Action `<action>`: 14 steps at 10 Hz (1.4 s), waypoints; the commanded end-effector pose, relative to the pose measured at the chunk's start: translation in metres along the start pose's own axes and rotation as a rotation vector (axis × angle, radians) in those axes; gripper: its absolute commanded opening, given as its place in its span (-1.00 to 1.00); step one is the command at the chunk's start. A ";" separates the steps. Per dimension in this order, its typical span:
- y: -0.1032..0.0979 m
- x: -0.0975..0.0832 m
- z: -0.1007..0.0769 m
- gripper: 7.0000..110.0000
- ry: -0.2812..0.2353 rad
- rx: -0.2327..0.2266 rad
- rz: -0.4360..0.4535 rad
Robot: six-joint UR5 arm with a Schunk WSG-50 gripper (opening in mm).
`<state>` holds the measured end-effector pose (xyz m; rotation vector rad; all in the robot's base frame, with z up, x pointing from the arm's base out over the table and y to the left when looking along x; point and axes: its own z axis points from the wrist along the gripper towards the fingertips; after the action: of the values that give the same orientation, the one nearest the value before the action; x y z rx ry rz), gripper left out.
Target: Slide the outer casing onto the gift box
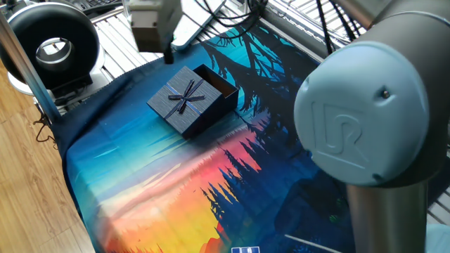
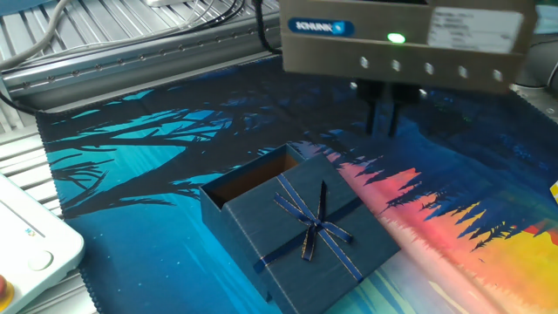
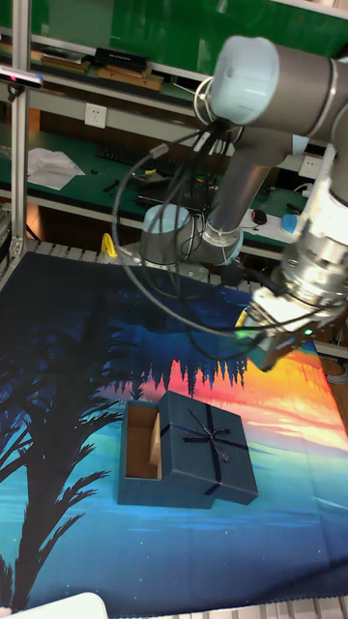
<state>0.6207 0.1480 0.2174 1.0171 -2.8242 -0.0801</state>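
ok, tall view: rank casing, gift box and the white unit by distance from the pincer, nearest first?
1. Casing, below-left of the pincer.
2. Gift box, its open end sticking out of the casing's left side.
3. White unit, at the bottom-left corner of the picture.

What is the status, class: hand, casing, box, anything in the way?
Hand above the cloth, holding nothing, fingers close together. Outer casing partway over gift box, one end still uncovered. Nothing in the way.

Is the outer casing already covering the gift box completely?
No: the outer casing covers only part of the gift box, whose open brown inside shows at one end.
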 end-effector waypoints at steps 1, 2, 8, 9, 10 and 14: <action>0.017 -0.029 0.000 -1.00 -0.049 -0.001 -0.014; 0.023 -0.038 0.000 -1.00 -0.073 -0.013 -0.008; 0.035 -0.064 0.018 -1.00 -0.107 -0.027 0.083; 0.035 -0.063 0.019 -1.00 -0.103 -0.029 0.093; 0.035 -0.062 0.019 -1.00 -0.098 -0.031 0.106; 0.036 -0.070 0.024 -1.00 -0.130 -0.053 0.156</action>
<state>0.6453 0.2113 0.1908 0.8603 -2.9600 -0.1554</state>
